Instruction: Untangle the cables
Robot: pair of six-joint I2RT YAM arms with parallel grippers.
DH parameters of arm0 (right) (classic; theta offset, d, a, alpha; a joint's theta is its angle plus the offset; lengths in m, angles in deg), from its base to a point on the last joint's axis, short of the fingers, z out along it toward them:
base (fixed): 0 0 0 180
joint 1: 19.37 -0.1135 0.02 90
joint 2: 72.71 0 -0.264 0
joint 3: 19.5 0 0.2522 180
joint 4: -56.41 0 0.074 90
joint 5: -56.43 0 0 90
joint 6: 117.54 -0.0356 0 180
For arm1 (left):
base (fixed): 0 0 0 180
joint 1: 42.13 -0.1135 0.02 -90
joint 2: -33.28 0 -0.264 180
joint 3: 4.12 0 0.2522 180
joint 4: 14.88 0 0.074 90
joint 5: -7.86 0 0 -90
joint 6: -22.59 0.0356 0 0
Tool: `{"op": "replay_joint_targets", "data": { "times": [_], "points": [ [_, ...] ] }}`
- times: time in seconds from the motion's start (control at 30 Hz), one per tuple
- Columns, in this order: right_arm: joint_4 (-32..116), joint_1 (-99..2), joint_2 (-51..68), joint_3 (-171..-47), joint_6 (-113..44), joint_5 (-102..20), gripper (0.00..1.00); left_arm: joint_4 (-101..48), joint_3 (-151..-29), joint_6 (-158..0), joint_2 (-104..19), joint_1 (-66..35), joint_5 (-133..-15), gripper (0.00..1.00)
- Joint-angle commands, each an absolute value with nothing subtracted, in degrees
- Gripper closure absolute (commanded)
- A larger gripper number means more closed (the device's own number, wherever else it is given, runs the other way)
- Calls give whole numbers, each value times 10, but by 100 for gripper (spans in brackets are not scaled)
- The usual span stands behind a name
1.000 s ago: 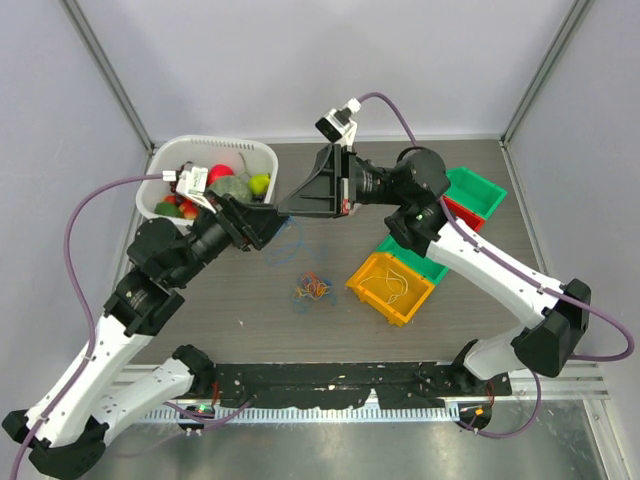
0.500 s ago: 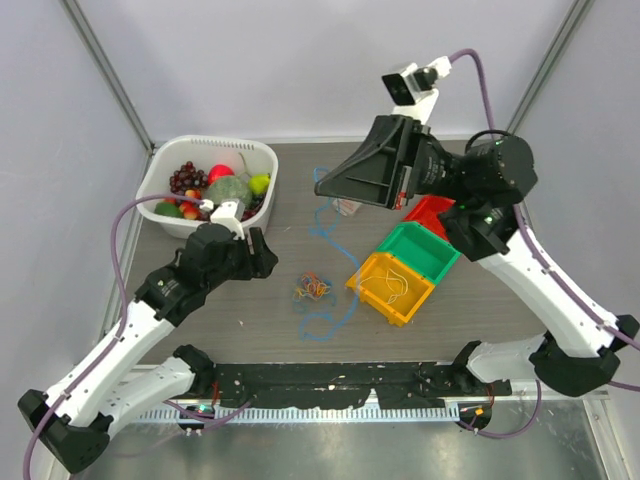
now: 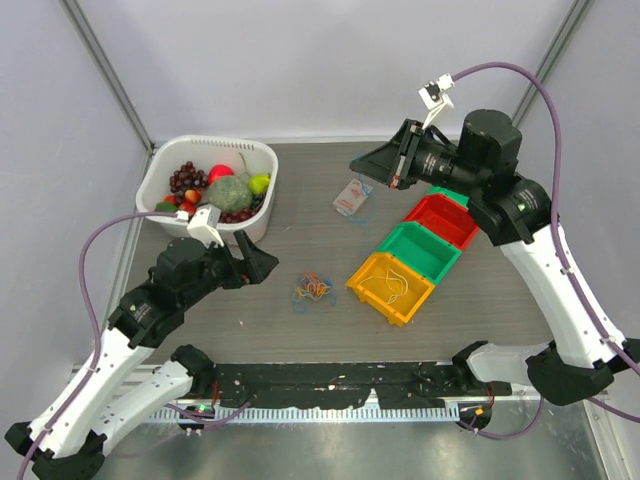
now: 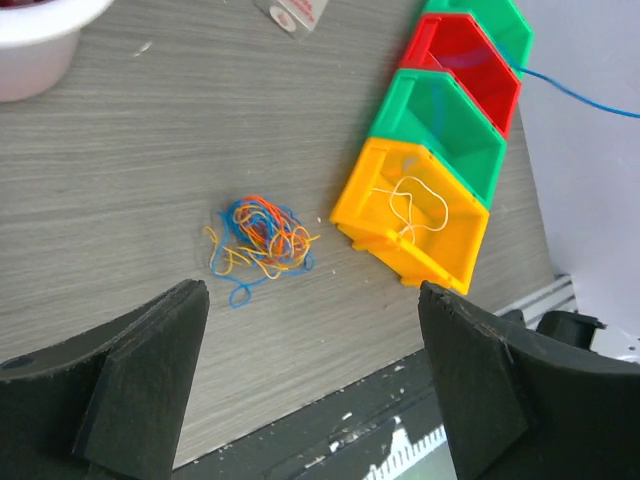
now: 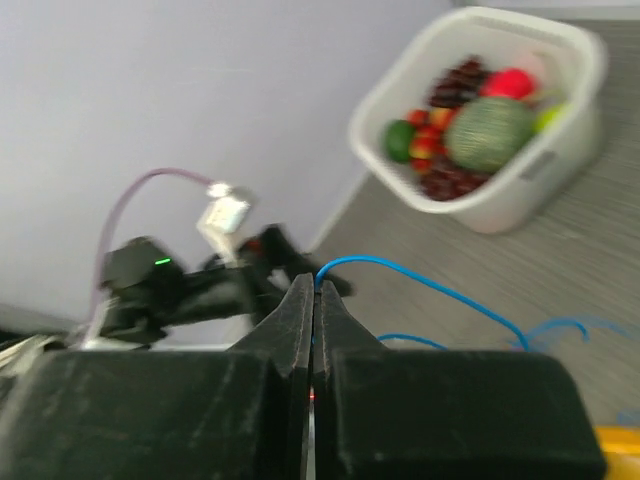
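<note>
Right pincer (image 5: 315,290), upper right, clamps a blue cable (image 5: 430,288). A white cable (image 4: 408,203) lies in the yellow bin (image 4: 440,262). The central tangle (image 4: 262,236) is not yet sorted. Left pincer (image 4: 315,375) gapes empty.

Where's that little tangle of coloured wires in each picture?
Top external: tangle of cables mid-table, left of the yellow bin.
Left wrist: tangle at centre, left of that bin.
Right wrist: not in it.
Shared landmark: white fruit basket, in all three.

right gripper (image 5: 315,292) raised, pinched closed; left gripper (image 4: 312,292) low, spread wide
</note>
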State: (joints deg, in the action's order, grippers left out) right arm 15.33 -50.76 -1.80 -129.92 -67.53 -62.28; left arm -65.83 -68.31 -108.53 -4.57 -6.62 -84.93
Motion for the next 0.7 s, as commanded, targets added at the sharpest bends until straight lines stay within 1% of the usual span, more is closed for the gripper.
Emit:
{"op": "replay_joint_targets", "data": {
  "times": [0.0,0.17,0.33,0.53,0.57,0.67],
  "points": [
    [9,-466,1,-1319,-537,-526,99,-656,-681,-1167,-57,-68,-802,10],
    [-2,-435,-2,-1281,-473,-467,99,-584,-609,-1250,-46,-68,-749,10],
    [-1,-424,-3,-1235,-422,-409,99,-543,-559,-1317,-24,-68,-741,10],
    [-8,-420,-31,-1183,-398,-338,99,-539,-563,-1324,-33,-67,-732,10],
    [-12,-420,-35,-1182,-398,-313,99,-540,-566,-1320,-38,-68,-730,10],
    [-25,-420,-44,-1217,-397,-298,99,-537,-572,-1316,-56,-67,-723,10]
  ]
}}
